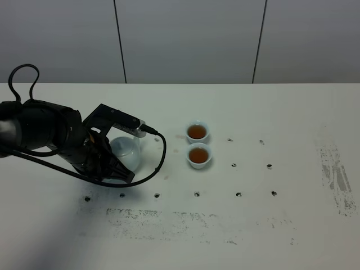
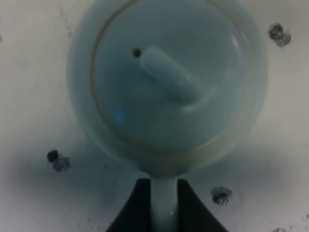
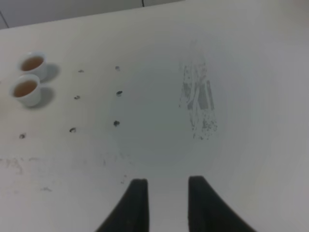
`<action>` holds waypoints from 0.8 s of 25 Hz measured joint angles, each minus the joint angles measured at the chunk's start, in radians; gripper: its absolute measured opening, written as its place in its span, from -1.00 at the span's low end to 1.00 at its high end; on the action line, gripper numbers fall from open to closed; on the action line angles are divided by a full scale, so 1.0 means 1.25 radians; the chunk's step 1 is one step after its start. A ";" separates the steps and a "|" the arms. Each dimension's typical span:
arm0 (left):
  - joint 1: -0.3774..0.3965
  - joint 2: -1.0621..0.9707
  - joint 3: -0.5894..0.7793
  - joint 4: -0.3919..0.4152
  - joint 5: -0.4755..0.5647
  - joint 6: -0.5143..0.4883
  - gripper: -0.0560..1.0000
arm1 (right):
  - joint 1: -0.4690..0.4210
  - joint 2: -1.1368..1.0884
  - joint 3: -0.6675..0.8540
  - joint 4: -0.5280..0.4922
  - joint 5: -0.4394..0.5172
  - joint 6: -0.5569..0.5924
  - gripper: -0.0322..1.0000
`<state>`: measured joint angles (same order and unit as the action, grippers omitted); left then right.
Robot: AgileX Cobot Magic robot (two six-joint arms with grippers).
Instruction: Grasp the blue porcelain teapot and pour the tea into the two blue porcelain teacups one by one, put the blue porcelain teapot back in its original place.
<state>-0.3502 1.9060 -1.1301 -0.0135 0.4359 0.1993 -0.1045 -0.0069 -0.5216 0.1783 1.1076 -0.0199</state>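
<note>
The pale blue teapot [image 1: 126, 151] stands upright left of centre on the white table. In the left wrist view I look down on its lid and knob [image 2: 170, 79]. My left gripper [image 1: 110, 162] is shut on the teapot's straight handle [image 2: 164, 203], which sits between the two dark fingers [image 2: 137, 208]. The two teacups [image 1: 197, 131] [image 1: 199, 156] stand one behind the other to the right of the teapot, each holding brown tea. They also show in the right wrist view [image 3: 33, 63] [image 3: 26, 89]. My right gripper [image 3: 166, 205] is open and empty over bare table, far from the cups.
A black cable [image 1: 160, 160] loops from the left arm past the teapot. Small dark marks [image 1: 233, 165] dot the table [image 1: 270, 112]. Scuffed grey patches lie at the front [image 1: 169, 219] and right [image 1: 337, 180]. A panelled wall stands behind.
</note>
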 joint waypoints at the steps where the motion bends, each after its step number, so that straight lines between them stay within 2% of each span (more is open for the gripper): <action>1: 0.000 0.001 0.000 0.000 0.000 0.000 -0.66 | 0.000 0.000 0.000 0.000 0.000 0.000 -0.51; 12: 0.000 0.001 0.000 0.000 -0.002 0.037 -0.61 | 0.000 0.000 0.000 0.000 0.000 0.001 -0.51; 17: 0.000 0.001 0.000 0.000 -0.005 0.037 -0.23 | 0.000 0.000 0.000 0.000 0.000 0.001 -0.51; 20: 0.000 0.001 0.000 0.000 0.001 0.037 -0.08 | 0.000 0.000 0.000 0.000 0.000 0.001 -0.51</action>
<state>-0.3502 1.9070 -1.1301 -0.0135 0.4366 0.2450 -0.1045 -0.0069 -0.5216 0.1783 1.1076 -0.0190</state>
